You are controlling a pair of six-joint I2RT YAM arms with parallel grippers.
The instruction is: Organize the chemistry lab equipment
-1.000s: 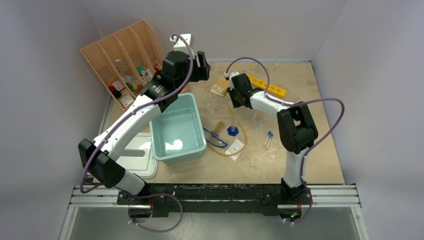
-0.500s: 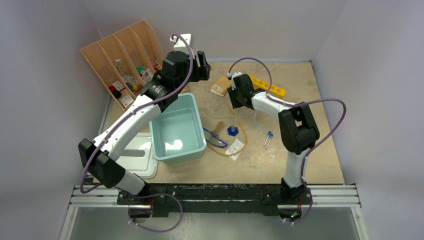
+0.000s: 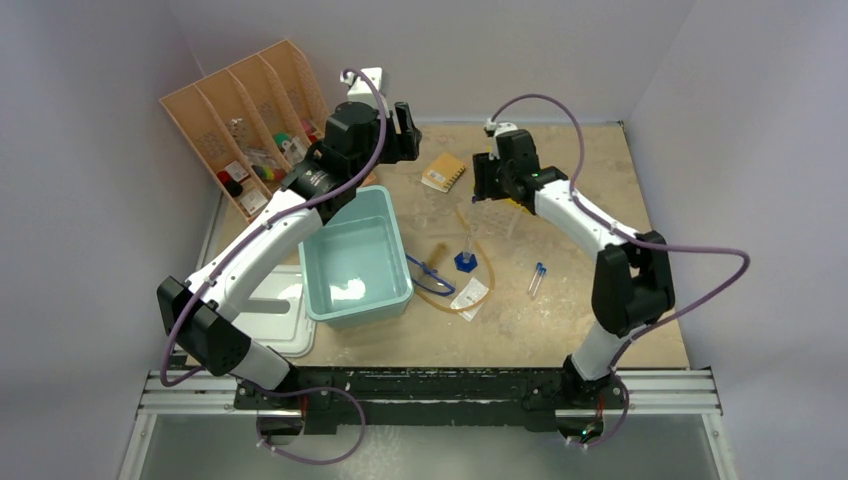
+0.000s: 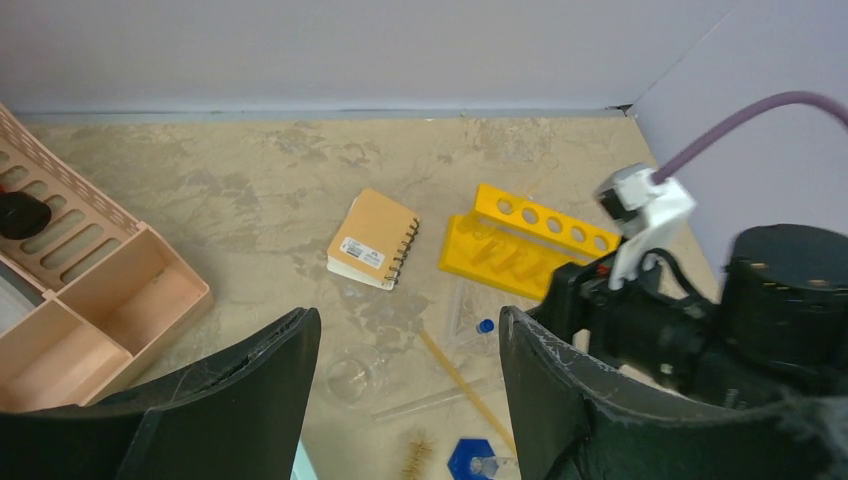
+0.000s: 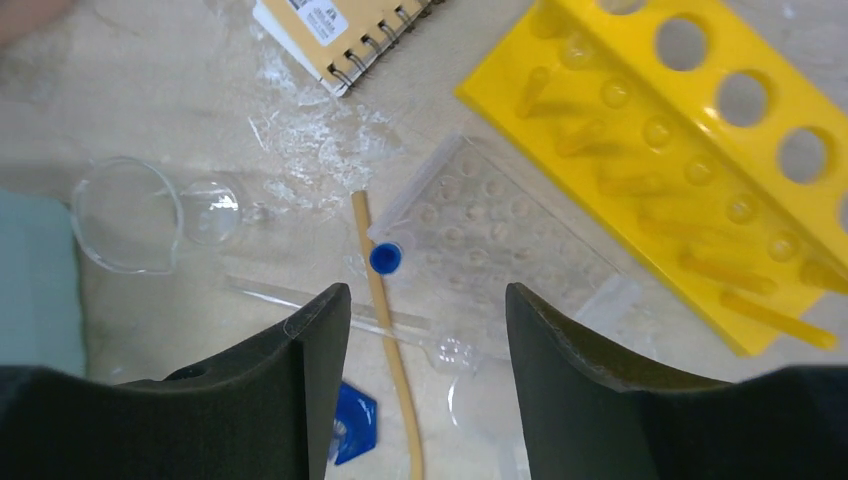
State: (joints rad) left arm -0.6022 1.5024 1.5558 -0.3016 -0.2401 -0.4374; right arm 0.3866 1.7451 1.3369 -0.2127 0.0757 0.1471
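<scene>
My left gripper [image 3: 406,128] is open and empty, high above the table's back, left of the tan notebook [image 3: 443,171]. My right gripper [image 3: 484,192] is open and empty, hovering over a blue-capped test tube [image 5: 385,258] and the amber rubber tubing [image 5: 390,340]. The clear cylinder with the blue hexagonal base [image 3: 465,260] stands mid-table, also in the right wrist view [image 5: 352,425]. Blue-rimmed goggles [image 3: 428,275] and the wooden-handled brush [image 3: 438,252] lie beside it. More blue-capped test tubes [image 3: 537,278] lie to the right.
A pale teal tub [image 3: 355,255] sits left of centre, with a white lid [image 3: 275,320] beside it. The peach organiser [image 3: 250,120] stands at back left. A yellow test tube rack [image 5: 700,150], a clear beaker [image 5: 130,215] and a clear rectangular plate [image 5: 490,230] lie under the right arm.
My right arm has swung to the right and back, from beside the notebook to over the yellow rack, its elbow moving outward. The left arm has not moved.
</scene>
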